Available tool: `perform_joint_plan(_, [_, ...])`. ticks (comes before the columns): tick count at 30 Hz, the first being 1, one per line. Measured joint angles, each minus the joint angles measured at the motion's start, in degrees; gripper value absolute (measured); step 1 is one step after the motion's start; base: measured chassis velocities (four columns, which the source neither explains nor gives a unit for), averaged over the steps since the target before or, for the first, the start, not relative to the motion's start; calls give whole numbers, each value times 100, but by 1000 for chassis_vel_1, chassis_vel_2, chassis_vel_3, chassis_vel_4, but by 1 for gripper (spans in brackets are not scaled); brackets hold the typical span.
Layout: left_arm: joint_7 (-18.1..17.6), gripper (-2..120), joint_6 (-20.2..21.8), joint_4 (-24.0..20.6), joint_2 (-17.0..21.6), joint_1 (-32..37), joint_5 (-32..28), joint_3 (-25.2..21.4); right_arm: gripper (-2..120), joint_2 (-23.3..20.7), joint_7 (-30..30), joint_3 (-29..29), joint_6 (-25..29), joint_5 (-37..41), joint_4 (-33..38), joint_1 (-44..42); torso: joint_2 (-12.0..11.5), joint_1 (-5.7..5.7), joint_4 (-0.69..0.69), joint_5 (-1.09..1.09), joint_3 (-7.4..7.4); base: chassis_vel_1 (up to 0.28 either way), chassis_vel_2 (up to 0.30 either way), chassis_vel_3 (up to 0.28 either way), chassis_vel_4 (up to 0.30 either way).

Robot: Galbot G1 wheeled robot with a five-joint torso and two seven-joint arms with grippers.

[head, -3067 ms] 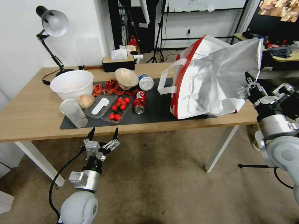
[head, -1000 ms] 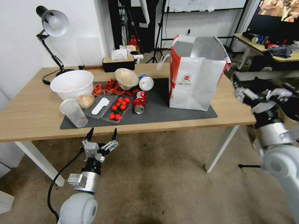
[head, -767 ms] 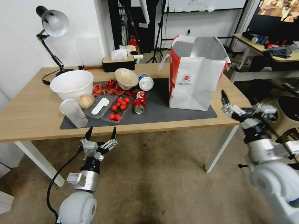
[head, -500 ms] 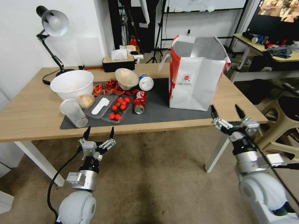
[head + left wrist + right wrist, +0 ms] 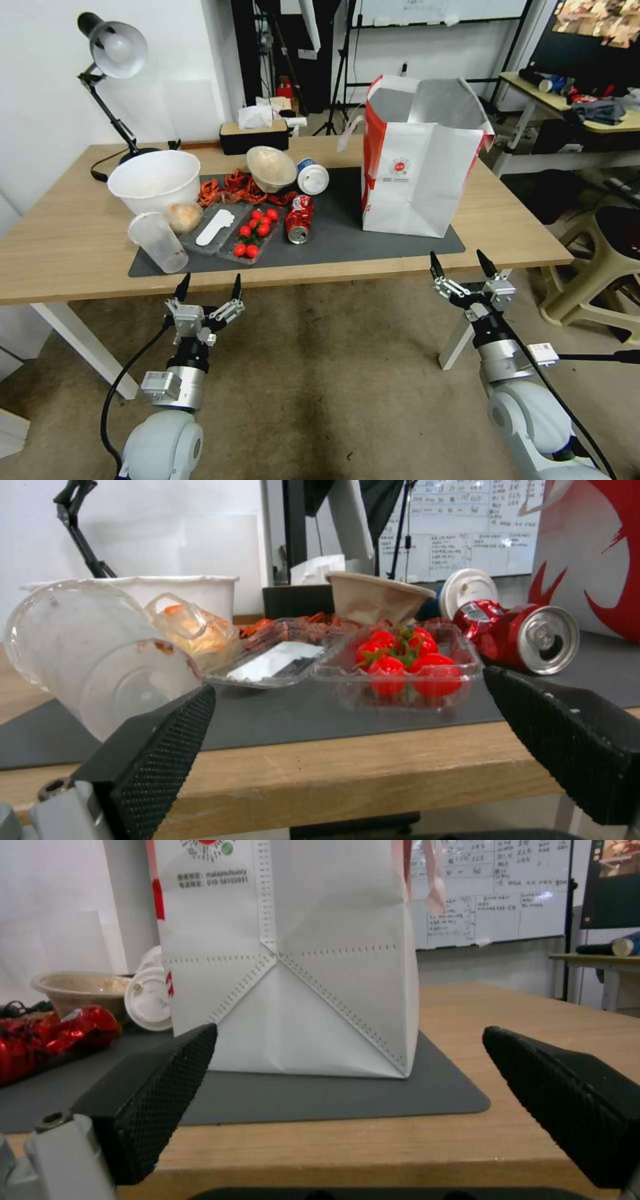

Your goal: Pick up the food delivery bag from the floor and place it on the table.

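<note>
The food delivery bag [image 5: 417,177] stands upright on the dark grey mat [image 5: 347,233] at the right end of the light-wood table [image 5: 60,247], its mouth open and silver lining showing. The right wrist view faces its white front [image 5: 300,990] from just off the table's near edge. My right gripper [image 5: 461,268] hangs open and empty below and in front of that edge, apart from the bag. Open as well, my left gripper [image 5: 207,287] waits in front of the table's near edge on the left. The brownish floor [image 5: 320,380] lies beneath both arms.
On the mat's left part sit a white bowl [image 5: 153,180], a tipped clear cup [image 5: 159,241], a tray of cherry tomatoes [image 5: 253,233], a crushed red can [image 5: 299,219] and a paper bowl [image 5: 270,168]. A desk lamp [image 5: 110,53] stands at the back left. A stool [image 5: 600,267] is right of the table.
The bag, earlier tilted in my right gripper, was let go and now stands upright. My right arm has drawn back and down off the table. The left gripper has shifted slightly.
</note>
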Motion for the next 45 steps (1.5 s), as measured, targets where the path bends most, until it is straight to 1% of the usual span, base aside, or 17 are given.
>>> perform_joint_plan(11, [-7,100,-54,34,-38,1,21,-1,100,50,-49,1,56,-71,-144,19,0,0,0,0,0,0,0,0,0])
perform_joint_plan(16, [-100,100,-57,30,-48,18,56,-30,100,45,-50,2,57,-69,-144,21,0,0,0,0,0,0,0,0,0])
perform_joint_plan(25, [-153,100,-49,25,-34,78,208,-104,100,41,-50,6,57,-61,-134,23,0,0,0,0,0,0,0,0,0])
perform_joint_plan(45, [-164,100,-36,28,-25,92,225,-110,100,37,-46,9,57,-52,-124,23,0,0,0,0,0,0,0,0,0])
